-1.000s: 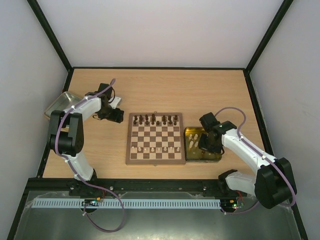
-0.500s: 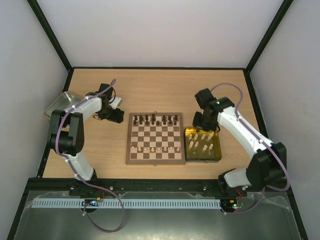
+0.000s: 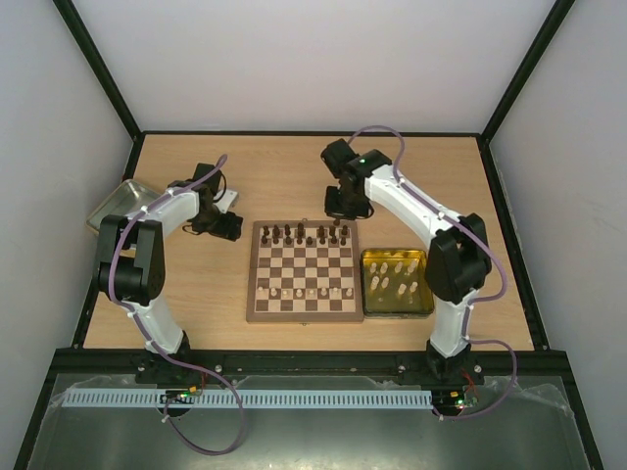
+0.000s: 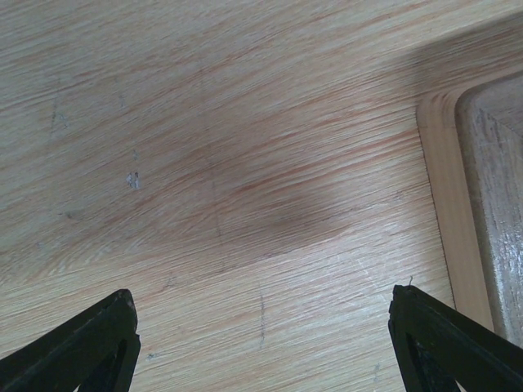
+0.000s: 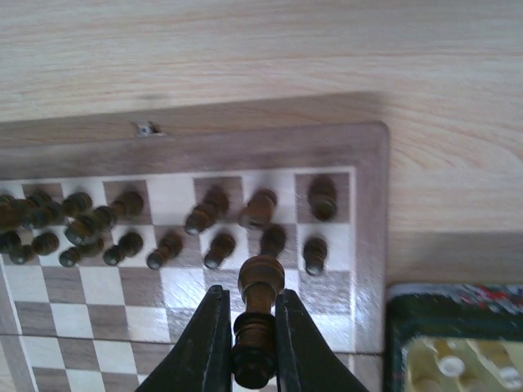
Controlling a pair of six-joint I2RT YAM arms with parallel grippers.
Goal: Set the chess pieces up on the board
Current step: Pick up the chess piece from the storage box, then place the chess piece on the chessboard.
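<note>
The board (image 3: 302,315) lies mid-table. Dark brown chess pieces (image 3: 304,235) fill all but one square of its far two rows and cream pieces (image 3: 309,292) stand along a near row. My right gripper (image 3: 345,208) hovers over the board's far right corner. In the right wrist view it (image 5: 252,304) is shut on a dark brown piece (image 5: 261,278), held above the dark pieces (image 5: 212,211) on the board (image 5: 372,204). My left gripper (image 3: 227,227) is low over the table beside the board's far left corner. It (image 4: 261,327) is open and empty, with the board's corner (image 4: 445,188) at the right.
A gold tray (image 3: 364,284) holding several cream pieces (image 3: 392,279) sits right of the board, its corner in the right wrist view (image 5: 400,310). A metal tray (image 3: 122,201) lies at the far left. A small white object (image 3: 227,196) lies by the left arm.
My right arm has swung from over the gold tray to the board's far right corner. The left arm has not moved.
</note>
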